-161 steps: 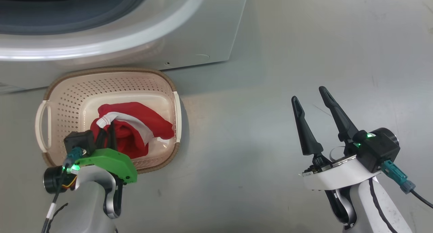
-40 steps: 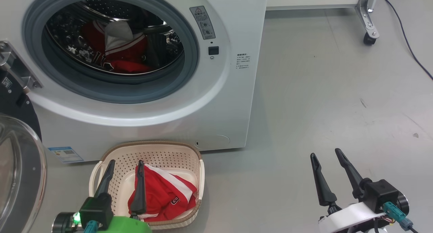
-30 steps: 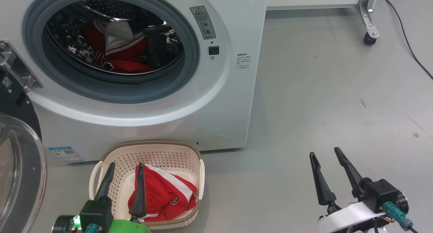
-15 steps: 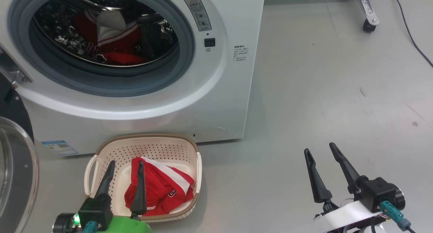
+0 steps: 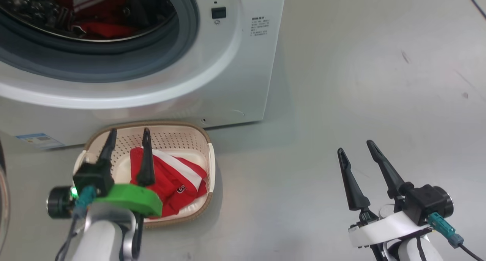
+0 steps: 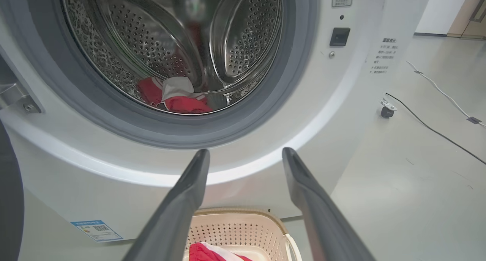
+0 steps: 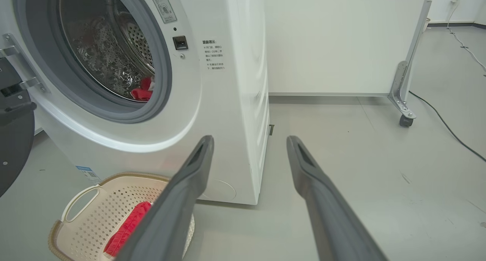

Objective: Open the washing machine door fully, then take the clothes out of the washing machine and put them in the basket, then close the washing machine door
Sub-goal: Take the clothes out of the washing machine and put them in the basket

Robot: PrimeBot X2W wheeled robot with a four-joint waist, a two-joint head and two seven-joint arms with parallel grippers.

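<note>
The washer (image 5: pixel 228 63) stands on the grey floor (image 5: pixel 341 82) with its door (image 7: pixel 15 147) swung open to the left, the black rim showing at the left edge of the right wrist view beside the metal hinge (image 7: pixel 22 82). Inside the steel drum (image 6: pixel 152 44), red and white clothes (image 6: pixel 178 101) lie in a heap at the bottom, just behind the grey rubber ring (image 6: pixel 288 82). The basket (image 5: pixel 167 134) sits on the floor right in front of the washer, below the drum opening and near a blue label (image 5: pixel 36 139). A red garment (image 5: pixel 171 177) with a white stripe lies crumpled in it, toward its right side. The left gripper (image 5: pixel 129 131) hangs over the basket with its fingers spread wide and nothing between them; in the head view one finger crosses the garment, and whether it touches the cloth cannot be told. The right gripper (image 5: pixel 355 147) is well apart to the right, over bare floor, its fingers also wide apart and empty. Its wrist view shows a caster (image 7: pixel 405 120) and a dark cable (image 7: pixel 444 120) on the floor past the washer.
</note>
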